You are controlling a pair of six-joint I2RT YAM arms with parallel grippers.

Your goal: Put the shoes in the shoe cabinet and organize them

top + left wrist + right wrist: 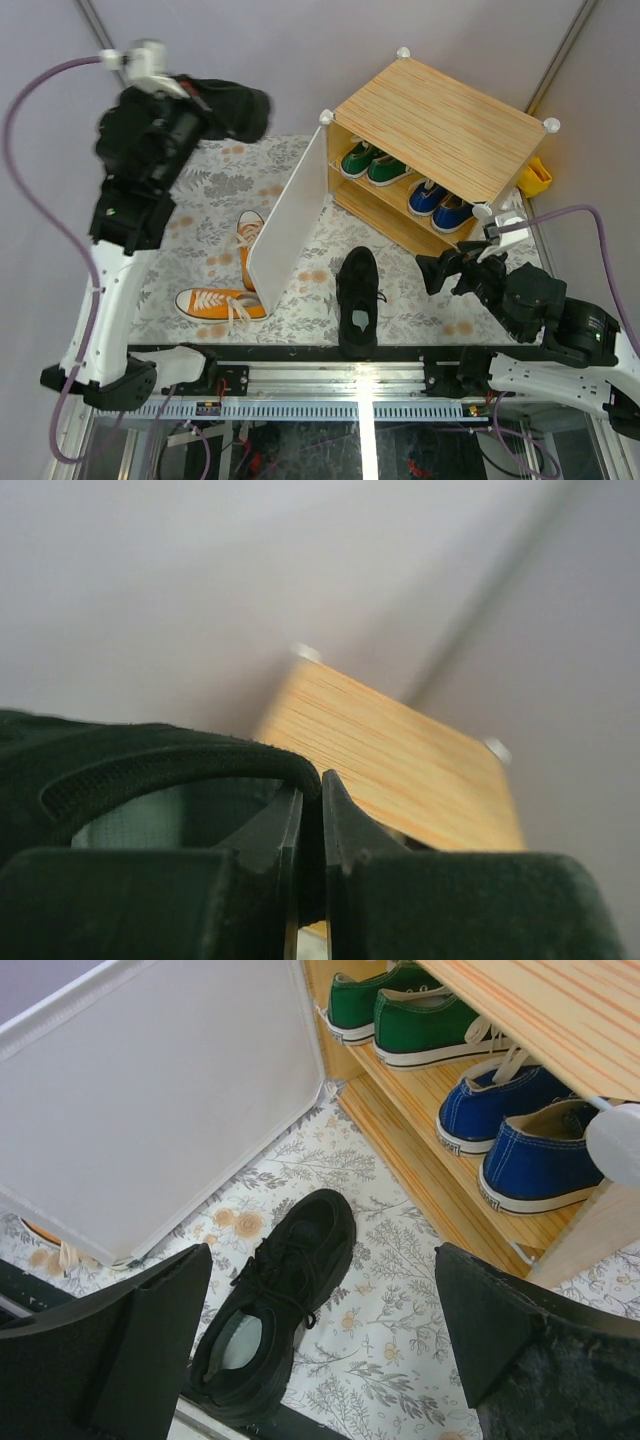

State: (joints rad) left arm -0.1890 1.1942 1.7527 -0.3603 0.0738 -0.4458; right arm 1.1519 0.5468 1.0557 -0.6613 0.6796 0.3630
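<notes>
**Inspector:** State your left end effector.

**Arm:** My left gripper (pixel 311 798) is clamped tight on the collar rim of a black shoe (pixel 150 765), with one finger on each side of the edge. I hold it raised at the far left, well apart from everything lying on the floral mat (pixel 200 190).

**Inspector:** And the right?

**Arm:** My right gripper (pixel 322 1260) is spread wide with nothing between the fingers. It hovers over the mat, near the near right corner of the shoe cabinet (pixel 440 125).

**Inspector:** What lies under it?

**Arm:** The second black shoe (pixel 280 1300) lies on the mat. Its heel is at the dark rail (pixel 300 352) along my near edge. Its toe points toward the cabinet front, with a strip of bare mat between them.

**Inspector:** Condition of the cabinet?

**Arm:** The door panel (pixel 290 225) stands swung out toward me at the left of the opening. The green pair (pixel 372 163) and the blue pair (pixel 440 205) share one shelf, green left and blue right, heels at the front lip. The board below shows bare wood along its front.

**Inspector:** Left of the door?

**Arm:** One orange sneaker (pixel 220 302) lies just beside the door's near edge. A further orange sneaker (pixel 248 240) lies beyond it, partly hidden by the panel.
</notes>
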